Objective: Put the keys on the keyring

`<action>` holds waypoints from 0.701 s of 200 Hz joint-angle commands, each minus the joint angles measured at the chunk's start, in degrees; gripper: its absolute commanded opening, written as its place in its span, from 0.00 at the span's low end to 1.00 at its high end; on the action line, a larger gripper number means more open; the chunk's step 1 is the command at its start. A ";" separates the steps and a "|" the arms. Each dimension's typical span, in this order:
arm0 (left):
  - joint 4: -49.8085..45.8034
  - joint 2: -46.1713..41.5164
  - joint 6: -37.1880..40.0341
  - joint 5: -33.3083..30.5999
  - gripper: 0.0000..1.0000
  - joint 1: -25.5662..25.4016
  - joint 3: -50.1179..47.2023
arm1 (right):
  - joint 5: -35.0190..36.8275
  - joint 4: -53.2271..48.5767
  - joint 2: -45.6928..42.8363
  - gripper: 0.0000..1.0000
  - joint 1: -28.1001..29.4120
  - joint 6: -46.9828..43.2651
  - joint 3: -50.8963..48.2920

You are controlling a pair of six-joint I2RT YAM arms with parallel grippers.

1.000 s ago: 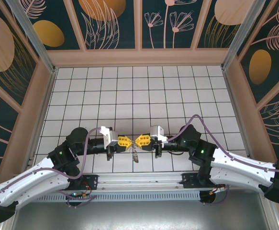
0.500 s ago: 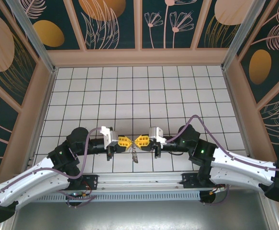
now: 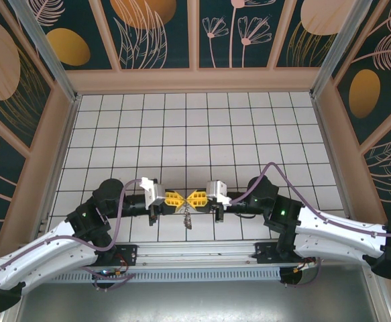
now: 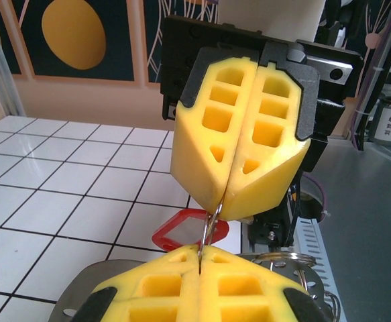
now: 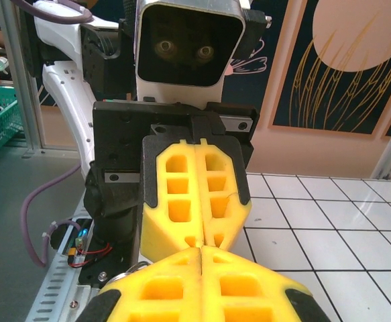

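**Right arm nudges in, tips nose to nose**

The right fingers (image 3: 199, 197) have crept a touch closer to the left fingers (image 3: 176, 198), and the yellow tips now meet above the middle of the bench's (image 3: 182, 121) near edge. Both pairs are clenched, and each seems to nip the same thin wire of the keyring (image 4: 209, 225), with its small loops (image 4: 284, 259) dangling beside. The red key (image 4: 182, 232) sits just below the pinch. Whether it is threaded, I can't tell. My read: they're closing up to feed it on.
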 commanded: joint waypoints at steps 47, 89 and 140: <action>5.10 -2.26 -0.68 0.35 0.00 -0.29 0.35 | -1.30 -2.11 -0.15 0.00 1.62 -3.20 1.14; 5.07 -2.27 -0.70 0.15 0.00 -0.26 0.33 | -2.11 -1.22 -1.01 0.00 2.07 -4.63 0.09; 5.33 -2.45 -1.14 0.00 0.00 -0.35 0.16 | -0.25 -1.12 -1.84 0.00 2.67 -6.72 -1.00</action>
